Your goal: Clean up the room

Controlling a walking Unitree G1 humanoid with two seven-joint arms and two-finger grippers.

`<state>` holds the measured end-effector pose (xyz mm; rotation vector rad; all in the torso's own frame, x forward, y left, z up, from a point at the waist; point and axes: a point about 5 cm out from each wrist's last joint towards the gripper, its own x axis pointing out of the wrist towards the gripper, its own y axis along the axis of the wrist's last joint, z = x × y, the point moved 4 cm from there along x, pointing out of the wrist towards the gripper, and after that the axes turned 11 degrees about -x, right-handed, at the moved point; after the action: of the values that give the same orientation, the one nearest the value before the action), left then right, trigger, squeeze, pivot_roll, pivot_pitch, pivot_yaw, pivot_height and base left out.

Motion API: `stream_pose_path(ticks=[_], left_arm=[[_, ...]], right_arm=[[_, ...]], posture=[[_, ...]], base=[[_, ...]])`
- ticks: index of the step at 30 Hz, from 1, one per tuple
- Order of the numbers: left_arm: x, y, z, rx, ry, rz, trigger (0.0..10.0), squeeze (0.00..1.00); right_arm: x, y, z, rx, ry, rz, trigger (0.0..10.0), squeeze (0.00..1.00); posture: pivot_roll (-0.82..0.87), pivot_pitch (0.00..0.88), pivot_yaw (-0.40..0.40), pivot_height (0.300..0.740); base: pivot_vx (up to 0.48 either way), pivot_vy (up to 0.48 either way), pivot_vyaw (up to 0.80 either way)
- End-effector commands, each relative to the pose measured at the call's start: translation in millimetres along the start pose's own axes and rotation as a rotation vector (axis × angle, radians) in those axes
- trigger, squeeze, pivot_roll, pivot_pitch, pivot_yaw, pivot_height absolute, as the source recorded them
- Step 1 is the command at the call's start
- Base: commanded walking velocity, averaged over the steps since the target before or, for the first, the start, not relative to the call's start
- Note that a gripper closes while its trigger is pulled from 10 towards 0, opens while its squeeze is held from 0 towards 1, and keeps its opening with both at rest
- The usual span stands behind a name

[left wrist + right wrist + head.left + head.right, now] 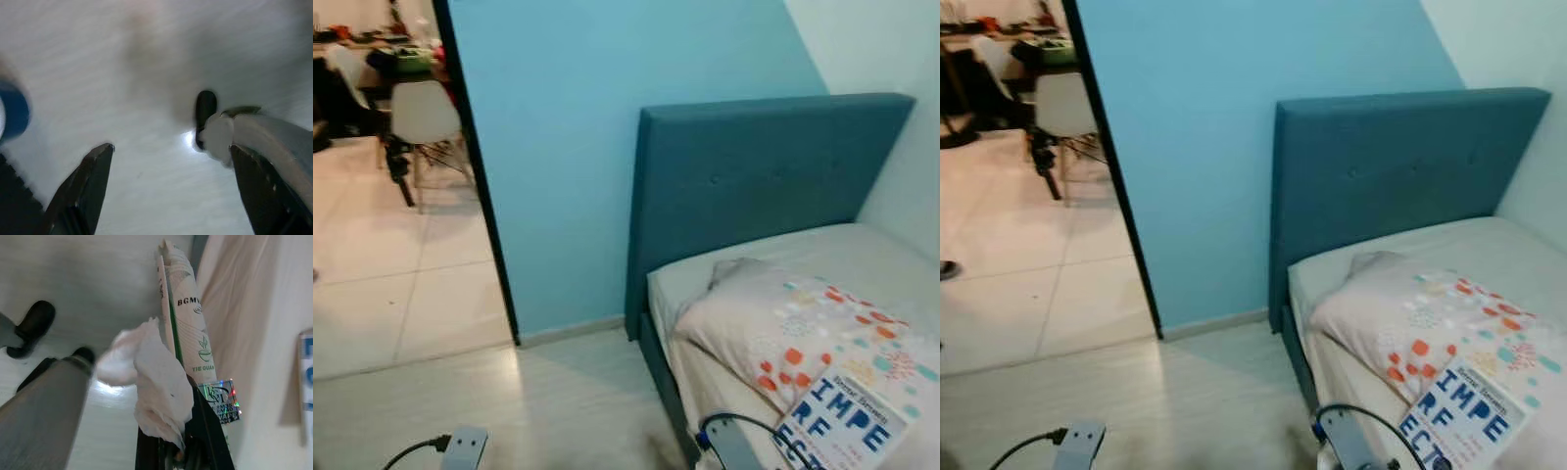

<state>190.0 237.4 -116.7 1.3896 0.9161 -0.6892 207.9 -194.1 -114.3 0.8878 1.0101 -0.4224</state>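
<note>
Right gripper (183, 440): clamped on tea packet (188, 328) and crumpled tissue (151, 382).
Left gripper (171, 152): spread wide, empty, above pale floor (558, 401).
Bed (862, 255): pillow (783, 323), book (842, 421) near its edge.
Doorway (401, 245): open beside blue wall (587, 117).

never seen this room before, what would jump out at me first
The teal headboard against the light blue wall, with a dotted pillow and a blue-lettered book on the bed below. The right tool is shut on a crumpled tissue and a tea packet.
</note>
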Motion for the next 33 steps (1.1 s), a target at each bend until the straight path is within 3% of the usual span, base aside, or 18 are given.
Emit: stream_pose_path(ticks=[1, 10, 15, 33], left_arm=[[0.8, 6, 3.4, 0.024, -0.015, 0.008, 10.0, 0.00], [0.9, 7, 5.4, 0.037, -0.023, 0.015, 10.0, 0.00], [0.9, 6, 6.3, 0.045, -0.027, 0.014, 10.0, 0.00], [1.2, 6, 9.2, 0.076, -0.043, 0.005, 10.0, 0.00]], right_arm=[[-0.9, -10, -5.1, 0.029, 0.027, -0.037, 10.0, 0.00], [-4.5, -34, -14.1, 0.022, 0.048, -0.108, 10.0, 0.00], [-6.8, -44, -11.5, 0.023, 0.012, -0.133, 10.0, 0.00], [-9.7, -57, -18.8, 0.005, 0.027, -0.173, 10.0, 0.00]], posture=[[0.08, 0.000, -0.097, 0.740], [0.07, 0.000, -0.100, 0.740], [0.07, 0.000, -0.100, 0.740], [0.07, 0.000, -0.106, 0.740]], base=[[0.000, 0.000, 0.00], [0.000, 0.000, 0.00], [0.000, 0.000, 0.00], [0.000, 0.000, 0.78]])
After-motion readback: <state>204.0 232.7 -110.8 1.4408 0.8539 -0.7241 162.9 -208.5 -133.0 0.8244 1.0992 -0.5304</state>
